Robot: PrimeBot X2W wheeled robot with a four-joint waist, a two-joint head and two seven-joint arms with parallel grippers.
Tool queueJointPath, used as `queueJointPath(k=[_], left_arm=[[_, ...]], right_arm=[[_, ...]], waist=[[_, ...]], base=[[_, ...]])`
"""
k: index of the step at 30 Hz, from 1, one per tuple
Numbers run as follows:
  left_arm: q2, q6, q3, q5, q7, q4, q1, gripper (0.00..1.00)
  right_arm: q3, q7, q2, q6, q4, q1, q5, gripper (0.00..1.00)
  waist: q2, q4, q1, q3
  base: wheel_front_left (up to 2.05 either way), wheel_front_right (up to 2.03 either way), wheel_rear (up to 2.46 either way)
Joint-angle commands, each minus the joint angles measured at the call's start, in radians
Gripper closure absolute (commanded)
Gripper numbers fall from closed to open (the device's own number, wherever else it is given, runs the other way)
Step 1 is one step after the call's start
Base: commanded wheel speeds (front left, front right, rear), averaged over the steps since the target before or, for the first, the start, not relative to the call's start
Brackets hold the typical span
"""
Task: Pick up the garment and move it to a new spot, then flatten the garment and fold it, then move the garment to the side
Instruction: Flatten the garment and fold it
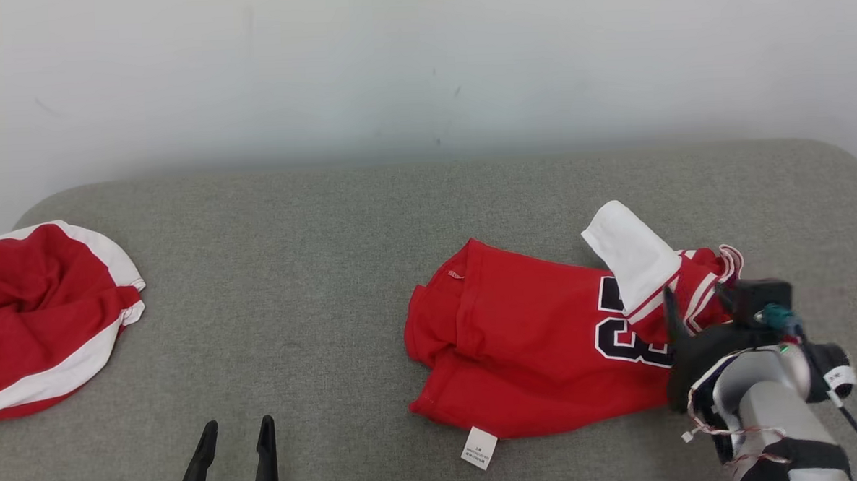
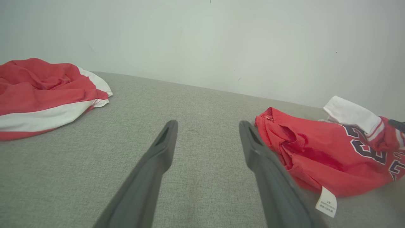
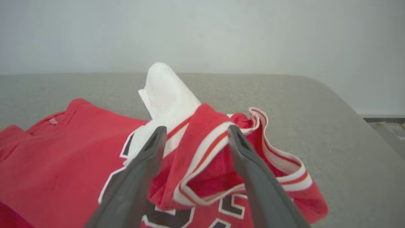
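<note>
Your right end effector (image 3: 196, 136) has its two dark fingers apart, above a bunched fold of red-and-white striped trim (image 3: 202, 148) on the red jersey (image 1: 526, 330). The fingers are in the air, clear of the cloth, and nothing is pinched. In the head view this end effector (image 1: 692, 305) sits at the right end of the jersey, in the right half of the frame.

The jersey lies crumpled on the grey desk (image 1: 314, 274), right of centre, with a dark white-edged number facing up. A white cloth flap (image 1: 631, 253) sticks up just beyond the fingers, and a white label (image 1: 479, 448) pokes out at the jersey's lower edge.

Your left end effector (image 1: 238, 426) is at the lower left, fingers spread wide and holding nothing, over bare desk. In its wrist view its right finger (image 2: 253, 142) is near the jersey's hem.

A second red-and-white garment (image 1: 34, 315) is heaped at the left edge, well apart from the jersey.
</note>
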Motion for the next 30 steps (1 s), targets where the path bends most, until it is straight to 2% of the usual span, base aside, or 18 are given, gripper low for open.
queueJointPath(k=[1,4,8,12,14,17,24,30], left_arm=[[0.0,-0.002,0.003,-0.005,-0.001,0.0,0.012,0.0],[-0.001,-0.003,0.004,-0.006,-0.001,0.001,0.013,0.0],[-0.002,-0.004,0.003,-0.005,-0.001,0.004,0.013,0.0],[-0.003,-0.005,0.006,-0.007,-0.001,0.006,0.015,0.0],[-0.003,-0.006,0.01,-0.007,-0.001,0.007,0.018,0.0],[-0.003,-0.005,0.014,-0.007,-0.001,0.006,0.019,0.0],[-0.005,-0.004,0.015,-0.004,-0.001,0.002,0.027,0.0],[-0.006,-0.002,0.012,-0.001,-0.001,0.001,0.032,0.0]], right_arm=[[0.03,0.057,0.008,0.001,-0.009,0.029,0.001,0.0],[0.075,0.169,0.021,0.001,-0.049,0.069,0.004,0.0],[0.079,0.266,0.026,0.001,-0.14,0.135,-0.018,0.0],[0.116,0.326,0.031,0.001,-0.246,0.179,0.015,0.0],[0.144,0.34,0.03,0.001,-0.304,0.197,0.027,0.99],[0.169,0.351,0.028,0.001,-0.359,0.209,0.045,1.0],[0.213,0.355,0.009,0.001,-0.582,0.223,0.12,1.0],[0.167,0.431,-0.017,0.001,-0.72,0.281,0.123,1.0]], waist=[[-0.0001,0.0,0.0,-0.001],[-0.0001,0.002,0.0,-0.003],[-0.0001,0.006,0.0,-0.005],[-0.0001,0.006,0.0,-0.008],[-0.0001,0.003,0.0,-0.01],[-0.0001,0.0,0.0,-0.012],[-0.0001,-0.006,0.0,-0.024],[-0.0001,-0.007,0.0,-0.032]], base=[[0.0,0.0,0.0],[0.0,0.0,0.0],[0.0,0.0,0.0],[0.0,0.0,0.0],[0.0,0.0,0.0],[0.0,0.0,0.0],[0.0,0.0,0.0],[0.0,0.0,0.0]])
